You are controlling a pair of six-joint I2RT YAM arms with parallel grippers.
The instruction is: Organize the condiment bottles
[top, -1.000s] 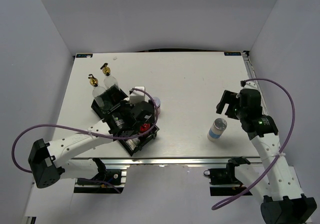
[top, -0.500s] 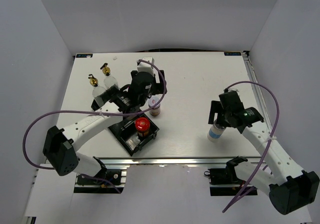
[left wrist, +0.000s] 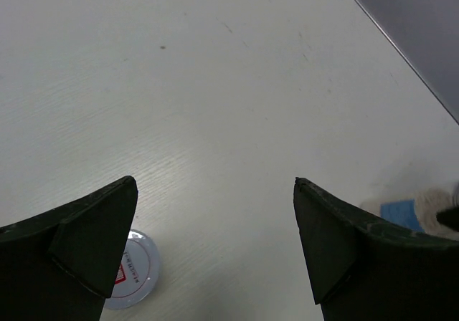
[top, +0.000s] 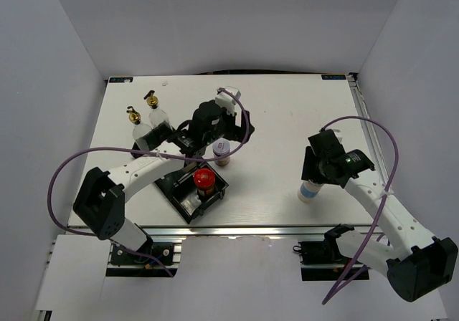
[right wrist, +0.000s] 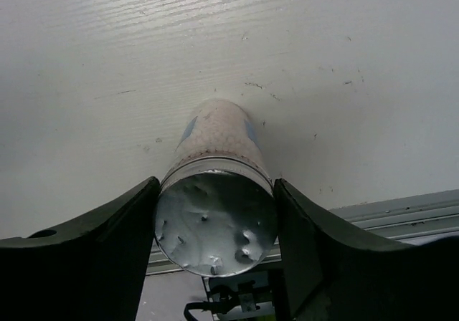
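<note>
The white worktop (top: 287, 113) shows whole only from overhead. The black divided plastic tray (top: 168, 190) sits askew at its near left. Two tall clear glass bottles with gold pourer spouts (top: 140, 129) (top: 158, 113) stand upright at the tray's far-left end. A short jar with a red lid (top: 204, 180) stands in a compartment towards the tray's right corner. Neither wrist view takes in any of these.

Overhead, a short jar with a pale purple lid (top: 221, 147) stands on the worktop just beside the tray's far-right edge. The left arm's fingers show past its wrist. The left wrist view shows them. The left tool (left wrist: 215, 181) is spread wide and holds nothing, with bare worktop between its fingers. That jar's lid shows low at the left, partly behind the left finger.

Well apart, near the worktop's front right edge, stands a short jar with a dented silver lid (right wrist: 215, 224) (top: 310, 190). Overhead its top is covered by the right arm. The right wrist view looks down at a slant on the lid and the pale grainy body with a blue label. The right tool (right wrist: 215, 181) pinches this jar, one finger lying against each side of the lid with no gap showing.
</note>
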